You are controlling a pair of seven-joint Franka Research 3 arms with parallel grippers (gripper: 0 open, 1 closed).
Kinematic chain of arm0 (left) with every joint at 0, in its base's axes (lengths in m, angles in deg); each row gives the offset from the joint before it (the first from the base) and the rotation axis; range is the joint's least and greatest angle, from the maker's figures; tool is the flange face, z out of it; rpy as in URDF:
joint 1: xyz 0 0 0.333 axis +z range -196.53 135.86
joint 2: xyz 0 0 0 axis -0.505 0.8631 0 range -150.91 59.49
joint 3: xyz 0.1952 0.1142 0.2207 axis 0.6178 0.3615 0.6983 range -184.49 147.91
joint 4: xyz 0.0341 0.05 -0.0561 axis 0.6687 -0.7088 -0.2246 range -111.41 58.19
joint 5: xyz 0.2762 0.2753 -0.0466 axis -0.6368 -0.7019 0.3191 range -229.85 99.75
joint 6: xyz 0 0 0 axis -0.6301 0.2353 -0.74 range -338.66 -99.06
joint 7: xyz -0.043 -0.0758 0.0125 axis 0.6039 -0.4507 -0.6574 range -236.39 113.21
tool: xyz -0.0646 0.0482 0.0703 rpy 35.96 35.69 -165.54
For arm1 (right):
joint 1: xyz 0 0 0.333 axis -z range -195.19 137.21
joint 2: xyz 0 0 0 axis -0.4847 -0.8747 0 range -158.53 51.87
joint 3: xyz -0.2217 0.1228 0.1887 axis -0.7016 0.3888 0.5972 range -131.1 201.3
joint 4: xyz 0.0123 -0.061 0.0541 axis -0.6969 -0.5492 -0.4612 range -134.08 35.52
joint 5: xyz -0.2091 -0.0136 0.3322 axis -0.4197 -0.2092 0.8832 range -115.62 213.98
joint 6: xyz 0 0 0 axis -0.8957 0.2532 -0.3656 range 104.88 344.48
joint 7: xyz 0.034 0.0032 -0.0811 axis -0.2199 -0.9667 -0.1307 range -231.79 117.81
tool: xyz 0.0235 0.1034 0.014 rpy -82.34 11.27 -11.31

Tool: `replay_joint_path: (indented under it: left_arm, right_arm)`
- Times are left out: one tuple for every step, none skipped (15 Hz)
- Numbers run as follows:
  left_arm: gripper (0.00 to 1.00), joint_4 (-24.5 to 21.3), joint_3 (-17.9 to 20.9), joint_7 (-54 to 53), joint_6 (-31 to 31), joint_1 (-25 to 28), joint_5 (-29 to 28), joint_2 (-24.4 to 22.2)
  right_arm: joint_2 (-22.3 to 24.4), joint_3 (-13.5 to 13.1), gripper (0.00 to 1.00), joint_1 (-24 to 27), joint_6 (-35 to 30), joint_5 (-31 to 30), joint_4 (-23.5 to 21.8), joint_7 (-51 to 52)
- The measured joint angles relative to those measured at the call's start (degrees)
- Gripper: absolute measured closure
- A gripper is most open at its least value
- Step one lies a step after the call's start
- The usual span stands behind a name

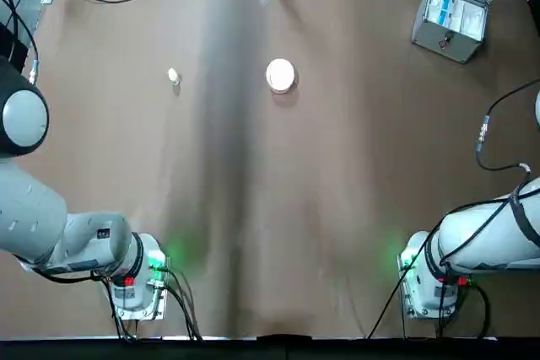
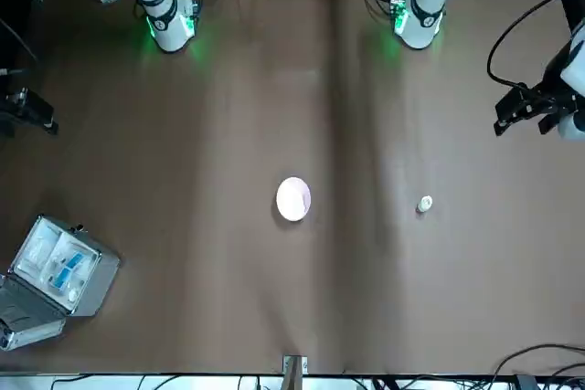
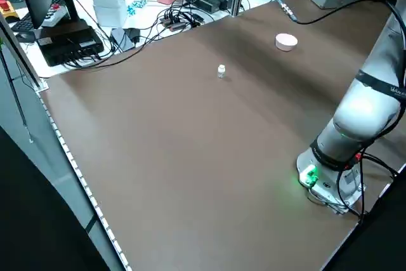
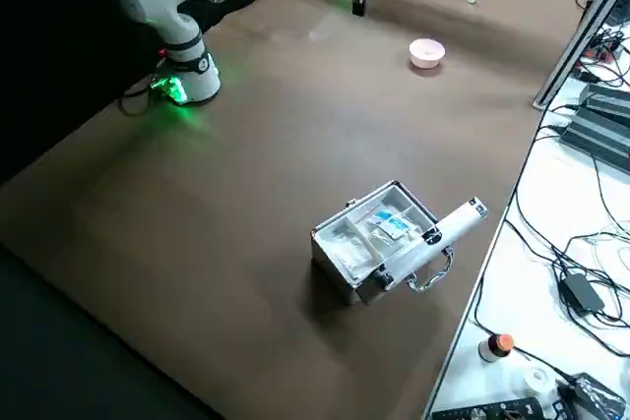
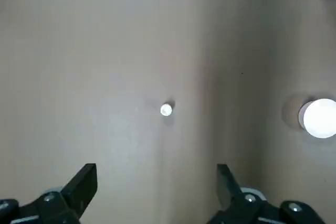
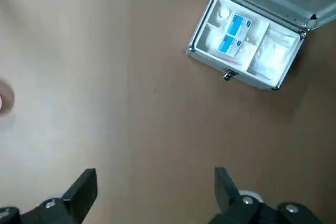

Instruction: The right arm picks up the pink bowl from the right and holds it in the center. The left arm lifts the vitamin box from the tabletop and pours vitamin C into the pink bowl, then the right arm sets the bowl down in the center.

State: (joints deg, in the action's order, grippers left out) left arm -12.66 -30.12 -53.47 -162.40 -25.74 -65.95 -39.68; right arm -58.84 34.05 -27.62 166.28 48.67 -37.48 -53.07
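Vitamin box [image 3: 221, 71] upright, long axis vertical, cap up; 2 end effectors, left [image 5: 157, 187] and right [image 6: 156, 188], spread above tabletop [image 1: 253, 233].

top: overhead, straight down, bases at lower edge | front: across table, facing robot | left side, right side: raised, diagonal down | wrists: high above table, looking past own fingers | shared: top+front, bowl [image 1: 280, 75] and case [image 1: 453, 16]; left wrist+left side, bowl and bottle [image 5: 166, 109]

The pink bowl [image 2: 293, 199] and vitamin box [image 2: 425, 204] stand apart on the tabletop [image 2: 228, 289].
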Motion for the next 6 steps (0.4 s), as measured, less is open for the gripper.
replay_joint_path:
  left_arm:
    - [0.00, 0.0, 0.0, 0.0, 0.0, 0.1, 0.0, 0.0]
    - [0.00, 0.0, 0.0, 0.0, 0.0, 0.1, 0.0, 0.0]
    - [0.00, 0.0, 0.0, 0.0, 0.0, 0.0, 0.0, 0.0]
    - [0.00, 0.0, 0.0, 0.0, 0.0, 0.0, 0.0, 0.0]
    - [0.00, 0.0, 0.0, 0.0, 0.0, 0.0, 0.0, 0.0]
    - [0.00, 0.0, 0.0, 0.0, 0.0, 0.0, 0.0, 0.0]
  right_arm:
    - [0.2, 0.0, 0.01, 0.1, 0.0, 0.0, 0.0, 0.0]
    - [0.3, 0.0, 0.01, 0.1, 0.0, 0.0, 0.0, 0.0]
    - [0.4, 0.0, 0.01, 0.2, 0.0, 0.0, 0.0, 0.0]
    - [0.4, 0.0, 0.01, 0.2, 0.0, 0.0, 0.0, 0.0]
    - [0.4, 0.0, 0.01, 0.2, 0.0, 0.0, 0.0, 0.0]
    - [0.4, 0.0, 0.01, 0.5, 0.0, 0.0, 0.0, 0.0]
